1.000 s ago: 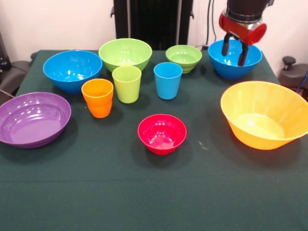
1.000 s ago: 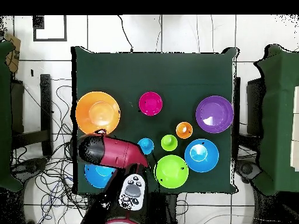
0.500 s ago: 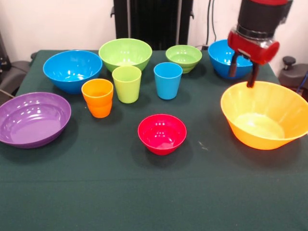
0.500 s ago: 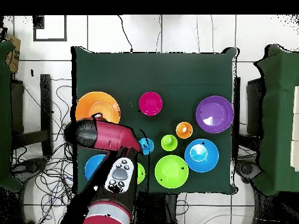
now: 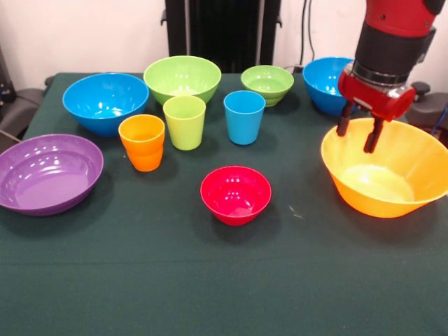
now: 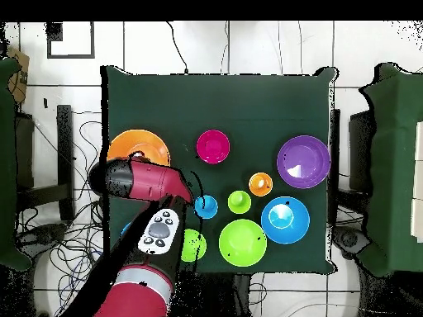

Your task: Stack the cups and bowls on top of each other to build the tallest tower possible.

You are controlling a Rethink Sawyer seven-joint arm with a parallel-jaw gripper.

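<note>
Dark green tablecloth against a pale wall; gripper fingers apart, seemingly over the yellow-orange bowl.

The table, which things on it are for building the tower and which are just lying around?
For the job:
- yellow-orange bowl, with the open pincer over it
- purple bowl
- two blue bowls
- two green bowls
- red bowl
- orange cup, green cup, blue cup

Lying about:
- cables on the floor beside the table

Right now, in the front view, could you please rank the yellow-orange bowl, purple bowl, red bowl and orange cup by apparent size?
1. yellow-orange bowl
2. purple bowl
3. red bowl
4. orange cup
The last two are fairly close in size.
</note>
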